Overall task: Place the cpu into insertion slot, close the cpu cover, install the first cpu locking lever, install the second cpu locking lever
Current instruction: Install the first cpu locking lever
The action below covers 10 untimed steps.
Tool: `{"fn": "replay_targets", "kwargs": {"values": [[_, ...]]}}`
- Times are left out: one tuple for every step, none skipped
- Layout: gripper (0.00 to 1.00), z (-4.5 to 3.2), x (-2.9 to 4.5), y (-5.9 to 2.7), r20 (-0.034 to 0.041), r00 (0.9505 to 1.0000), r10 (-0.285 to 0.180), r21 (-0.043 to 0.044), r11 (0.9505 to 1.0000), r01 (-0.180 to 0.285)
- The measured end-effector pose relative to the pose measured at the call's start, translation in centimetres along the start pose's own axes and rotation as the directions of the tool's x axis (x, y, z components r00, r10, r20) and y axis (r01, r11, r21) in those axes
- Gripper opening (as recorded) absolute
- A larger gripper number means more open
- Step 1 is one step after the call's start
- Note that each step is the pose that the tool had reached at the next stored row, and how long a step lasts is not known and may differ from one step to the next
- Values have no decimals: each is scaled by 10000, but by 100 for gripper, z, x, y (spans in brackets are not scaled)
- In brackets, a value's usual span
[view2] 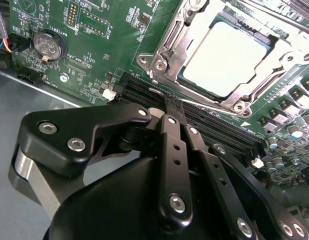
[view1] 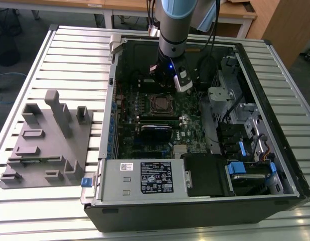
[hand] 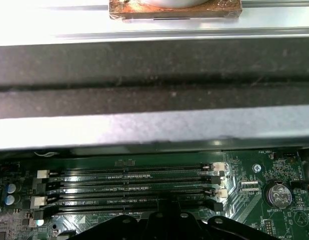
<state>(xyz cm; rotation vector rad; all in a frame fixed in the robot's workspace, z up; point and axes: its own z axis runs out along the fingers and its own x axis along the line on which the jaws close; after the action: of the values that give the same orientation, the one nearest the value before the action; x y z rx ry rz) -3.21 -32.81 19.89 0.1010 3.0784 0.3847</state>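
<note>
Green circuit board (view1: 127, 120), exterior view: insertion slot (view1: 150, 103) near my arm (view1: 172, 40). Second wrist view: I log the cpu (view2: 227, 57) seated in that slot, cpu cover (view2: 170, 40) framing it, pincer (view2: 170, 102) clenched, empty, just beside. First wrist view: memory slots (hand: 129, 182).

In the second wrist view the pincer (view2: 168, 102) runs off the picture's edge, and whether its closed tips pinch the thin wire lever (view2: 157, 91) beside them cannot be told. Glare washes out the cpu (view2: 224, 57), its edges tucked under the cpu cover (view2: 172, 42), itself cropped by the frame.
</note>
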Motion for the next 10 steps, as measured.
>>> {"fn": "replay_targets", "kwargs": {"values": [[10,0,0,0,0,10000,1,0,10000,-1],[10,1,-1,1,1,10000,0,-2,10000,0],[10,2,-2,1,1,10000,-2,-2,10000,2],[10,2,-4,1,0,10000,-2,-1,10000,2],[10,4,-8,1,0,10000,-3,-1,10000,3],[10,6,-11,1,1,10000,-1,-1,10000,1],[10,7,-15,0,1,10000,-1,0,10000,1],[10,9,-18,0,1,10000,-2,1,10000,2],[10,9,-21,0,1,10000,-1,3,10000,1],[10,9,-21,0,1,10000,-1,3,10000,1]]}}
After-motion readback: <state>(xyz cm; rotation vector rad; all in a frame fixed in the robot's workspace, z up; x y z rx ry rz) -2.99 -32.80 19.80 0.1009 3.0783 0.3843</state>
